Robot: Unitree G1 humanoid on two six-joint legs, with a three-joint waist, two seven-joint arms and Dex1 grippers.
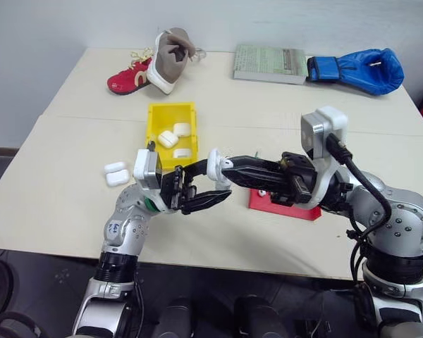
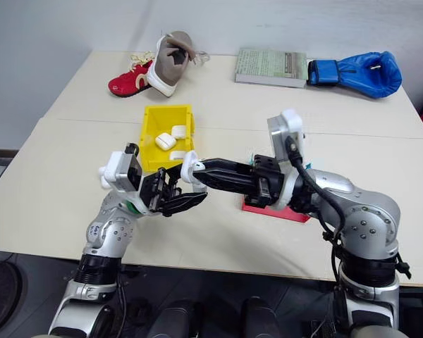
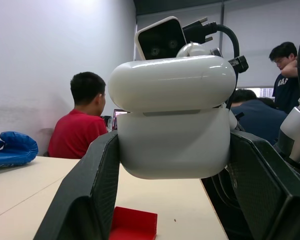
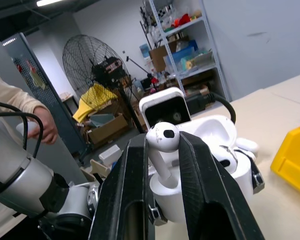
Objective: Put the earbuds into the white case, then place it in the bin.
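Observation:
My left gripper (image 1: 201, 191) is shut on the white case (image 3: 172, 145), holding it above the table's front half. The case's lid (image 4: 215, 131) is tipped open, and one earbud (image 4: 225, 157) sits inside. My right gripper (image 4: 162, 150) reaches in from the right, shut on the other earbud (image 4: 162, 136). It holds that earbud stem down just over the open case. The yellow bin (image 1: 155, 116) stands behind the grippers on the table and holds three white cases (image 1: 168, 139).
One more white case lies open left of the bin. A red tray (image 1: 285, 204) sits under my right arm. A shoe (image 1: 158, 63), a book (image 1: 269, 63) and a blue boxing glove (image 1: 359, 69) line the far edge. People (image 3: 85, 125) sit beyond the table.

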